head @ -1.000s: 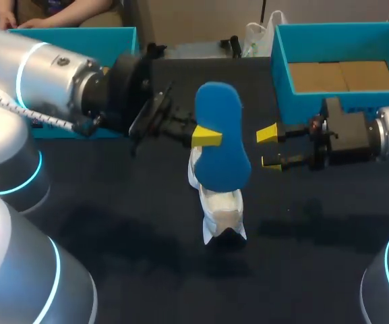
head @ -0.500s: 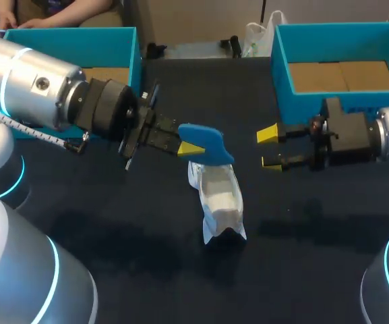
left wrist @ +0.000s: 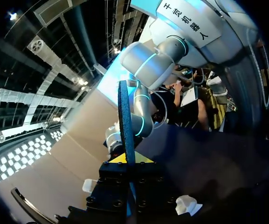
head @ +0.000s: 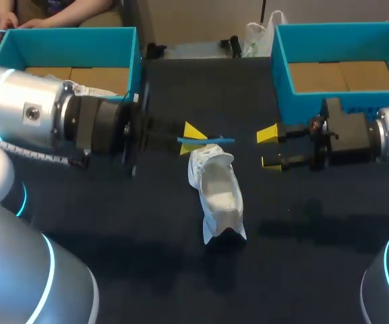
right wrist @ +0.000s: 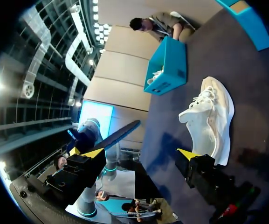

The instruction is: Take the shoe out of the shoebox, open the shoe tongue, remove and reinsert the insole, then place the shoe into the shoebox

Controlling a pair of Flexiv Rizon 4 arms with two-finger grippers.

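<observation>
My left gripper (head: 193,139) is shut on the blue insole (head: 210,140), which shows edge-on just above the far end of the white shoe (head: 220,196). The shoe lies on the dark table between the two arms. In the left wrist view the insole (left wrist: 126,122) stands as a thin blade out of the shut left gripper (left wrist: 127,160). My right gripper (head: 269,149) hangs open to the right of the shoe with nothing in it. From the right wrist, the shoe (right wrist: 212,117) lies ahead of the open right gripper (right wrist: 141,154), and the insole (right wrist: 120,133) crosses beyond it.
A teal shoebox (head: 130,50) stands at the back left with something white inside. A second teal shoebox (head: 282,71) with a cardboard floor is at the back right, just behind my right arm. The left box (right wrist: 169,65) also shows past the shoe.
The left gripper has turned the insole from face-on to edge-on, lowering it toward the shoe while the arm drew back left. The right arm has not moved.
</observation>
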